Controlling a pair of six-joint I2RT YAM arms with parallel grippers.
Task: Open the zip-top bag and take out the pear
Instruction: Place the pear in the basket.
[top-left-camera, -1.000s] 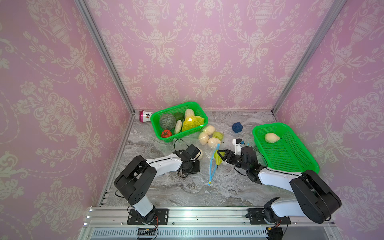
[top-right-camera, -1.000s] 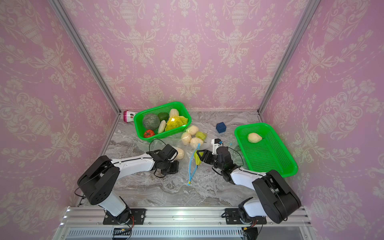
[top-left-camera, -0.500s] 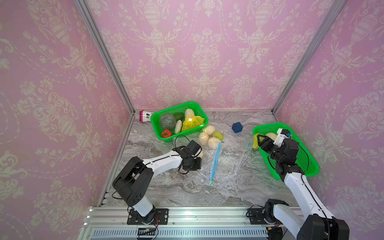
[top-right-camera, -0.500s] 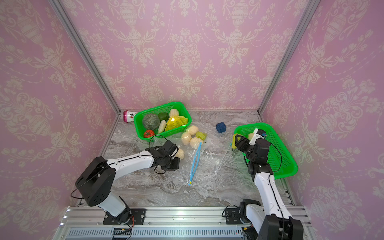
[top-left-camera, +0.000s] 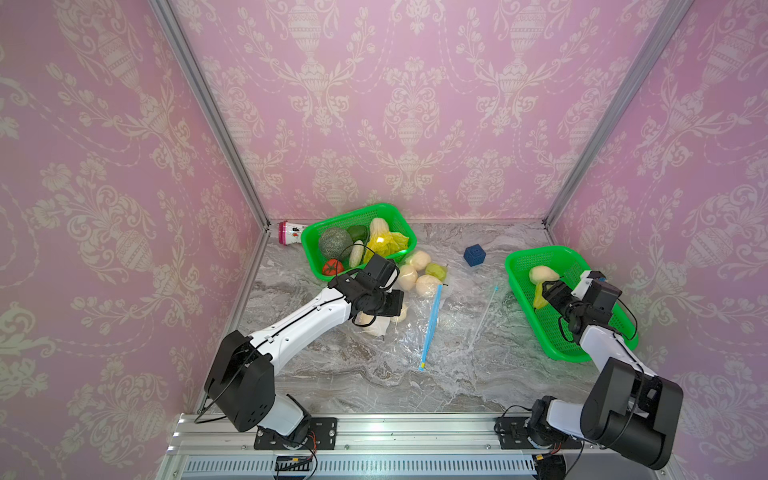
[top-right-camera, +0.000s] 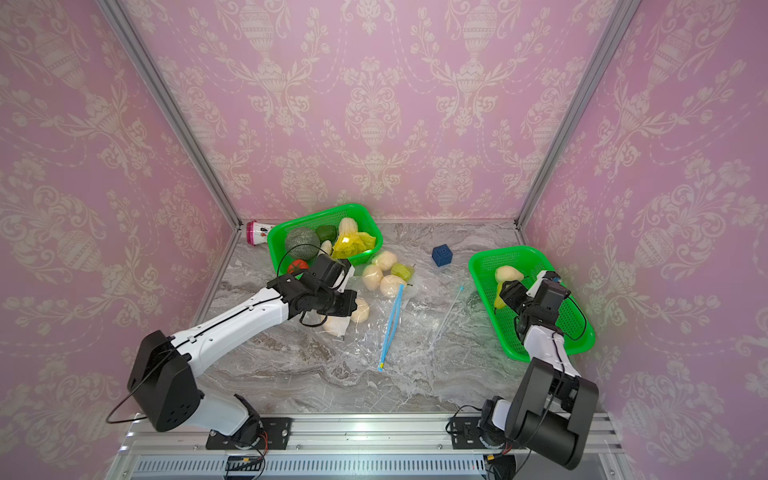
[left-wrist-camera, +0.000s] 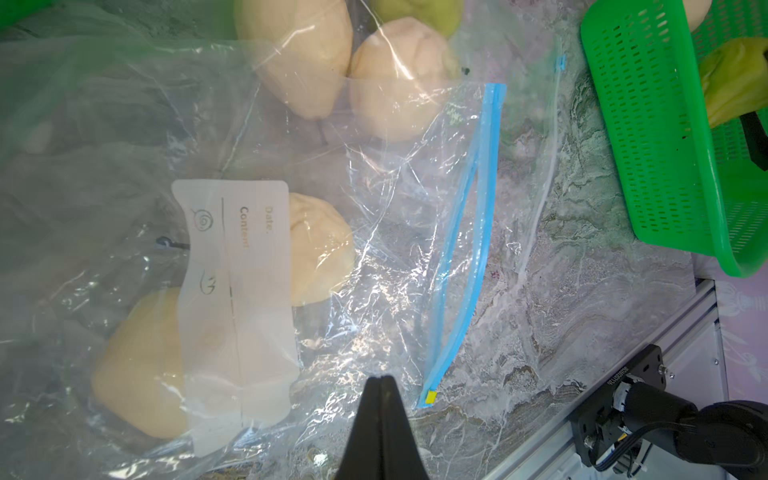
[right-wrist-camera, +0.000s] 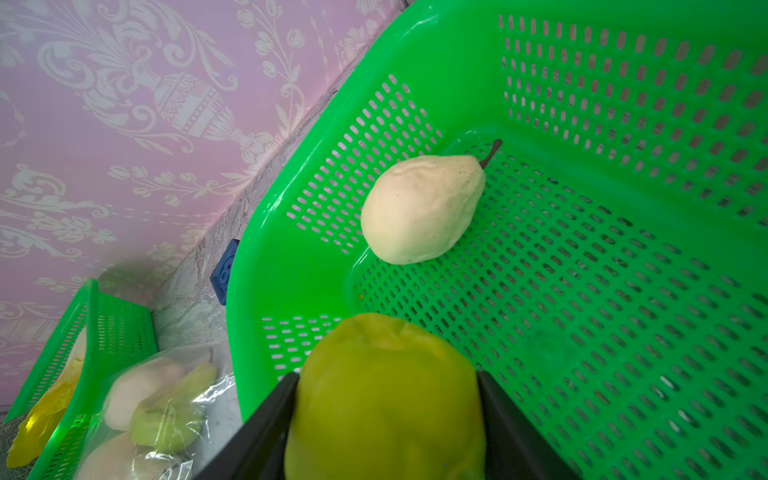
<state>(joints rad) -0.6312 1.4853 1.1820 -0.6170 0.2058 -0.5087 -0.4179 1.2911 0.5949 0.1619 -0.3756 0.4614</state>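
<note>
— So, how far along does this look?

— Most of the way, I'd say. The zip-top bag (left-wrist-camera: 374, 249) lies flat on the marble table (top-left-camera: 374, 374), and its blue zip (left-wrist-camera: 491, 124) is parted along the middle, so the opening step looks done.

— And the pear?

— Out of the bag. The right gripper (right-wrist-camera: 386, 415) has a yellow-green pear (right-wrist-camera: 374, 353) between its jaws, which stand wide around the fruit, over the far part of the green basket (top-left-camera: 540, 252) at the right of the table. A pale pear (right-wrist-camera: 419, 208) already lies in that basket, close to its far wall.

— Is the held one set down yet?

— I can't tell whether it touches the mesh floor. What seems left is lowering it, letting go and pulling the arm clear.

— What about the other arm?

— The left gripper (left-wrist-camera: 381, 386) has its jaws pressed together, their tip at the clear film just beside the bag's mouth. Whether any film is pinched between them, I can't make out.

— Anything left inside?

— Two pale fruits (left-wrist-camera: 320, 249) show through the plastic, partly behind the white label (left-wrist-camera: 237, 291). If the task means one pear only, they can stay.
</note>
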